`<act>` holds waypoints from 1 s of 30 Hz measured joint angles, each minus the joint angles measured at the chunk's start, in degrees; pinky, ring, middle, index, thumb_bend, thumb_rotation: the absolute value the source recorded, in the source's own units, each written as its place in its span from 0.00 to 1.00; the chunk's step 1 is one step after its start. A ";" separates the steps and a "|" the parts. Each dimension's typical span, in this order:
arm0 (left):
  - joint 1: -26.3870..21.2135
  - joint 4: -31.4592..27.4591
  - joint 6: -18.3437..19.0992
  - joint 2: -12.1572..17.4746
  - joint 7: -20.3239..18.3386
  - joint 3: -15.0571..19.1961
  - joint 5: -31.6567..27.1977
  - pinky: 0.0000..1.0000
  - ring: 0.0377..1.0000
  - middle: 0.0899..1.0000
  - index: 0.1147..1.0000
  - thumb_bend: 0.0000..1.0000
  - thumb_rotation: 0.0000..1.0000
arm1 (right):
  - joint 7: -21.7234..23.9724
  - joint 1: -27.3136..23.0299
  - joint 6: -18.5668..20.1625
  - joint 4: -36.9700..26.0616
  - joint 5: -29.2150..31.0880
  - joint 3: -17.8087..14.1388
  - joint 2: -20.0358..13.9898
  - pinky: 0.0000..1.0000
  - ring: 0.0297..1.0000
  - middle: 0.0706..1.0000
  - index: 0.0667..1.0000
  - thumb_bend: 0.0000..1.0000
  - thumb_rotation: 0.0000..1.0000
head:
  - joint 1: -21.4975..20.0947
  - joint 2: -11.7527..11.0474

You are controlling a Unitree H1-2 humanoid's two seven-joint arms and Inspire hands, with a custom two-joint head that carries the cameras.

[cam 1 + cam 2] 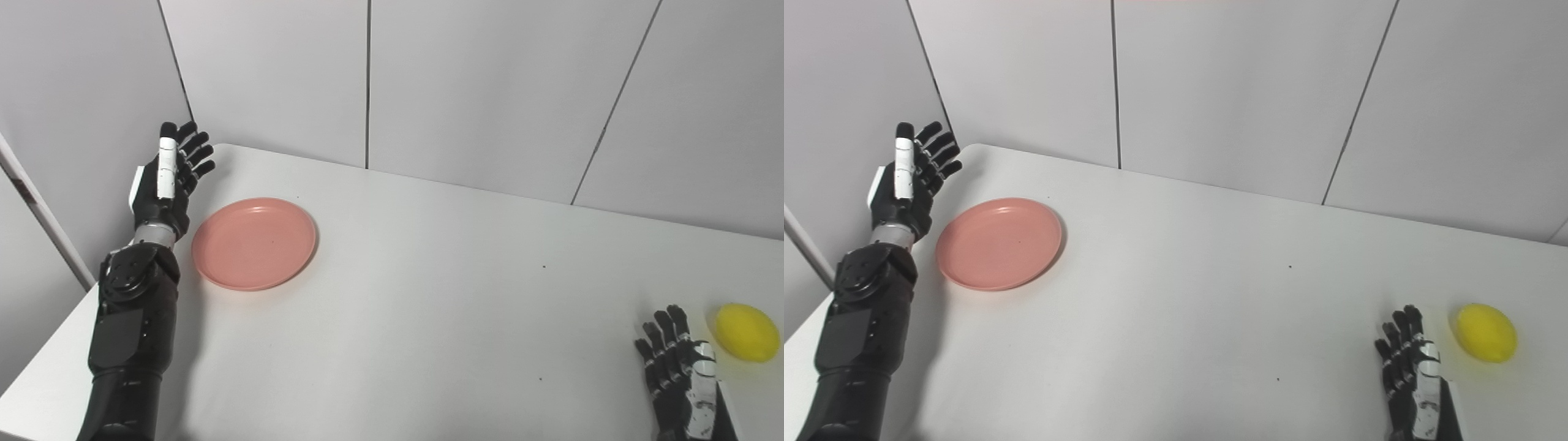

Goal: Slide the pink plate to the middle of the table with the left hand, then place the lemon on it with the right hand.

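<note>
Plate (254,243), pink, sits flat on the counter (429,294) toward the far left corner, nothing on it. I've got my left hand (166,184) raised just beside its left rim, not touching it; the fingers (195,147) are stretched out and spread, palm turned toward the plate, holding nothing. Over by the near right edge the lemon (748,332) lies on the counter on its own, well apart from the plate. My right hand (680,373) rests low just left of the lemon, close but with a sliver of counter between them; its fingers (1399,343) point away from me, loosely apart, empty. Grey wall panels (490,92) stand behind the counter's far edge.
</note>
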 measured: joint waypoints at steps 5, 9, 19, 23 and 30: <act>-0.08 1.44 -0.53 0.77 0.01 0.26 0.01 0.87 0.85 0.81 0.80 1.00 0.89 | 0.04 0.02 0.00 0.00 0.01 0.01 -0.01 1.00 1.00 1.00 1.00 0.63 1.00 | -0.18 0.18; -0.07 1.87 -1.21 1.04 -0.02 0.47 -0.03 0.91 0.86 0.81 0.79 1.00 0.89 | 0.04 0.04 0.00 -0.01 0.01 0.01 -0.04 1.00 1.00 1.00 1.00 0.62 1.00 | -0.26 0.26; 0.51 5.14 -1.94 1.13 -1.06 0.45 -0.59 0.86 0.86 0.82 0.80 0.99 0.88 | -0.06 0.20 0.00 -0.23 0.02 -0.08 0.05 1.00 1.00 1.00 1.00 0.63 1.00 | -0.35 0.88; 0.87 7.41 -2.72 1.10 -1.63 0.05 -0.57 0.85 0.85 0.81 0.78 0.96 0.90 | -0.05 0.30 0.00 -0.31 0.02 -0.04 0.05 1.00 1.00 1.00 1.00 0.64 1.00 | -0.53 0.97; 1.07 11.89 -5.27 0.51 -2.32 -0.33 -0.49 0.87 0.86 0.83 0.81 0.97 0.91 | -0.09 0.46 0.01 -0.48 -0.01 -0.01 0.07 1.00 1.00 1.00 1.00 0.65 1.00 | -0.62 1.14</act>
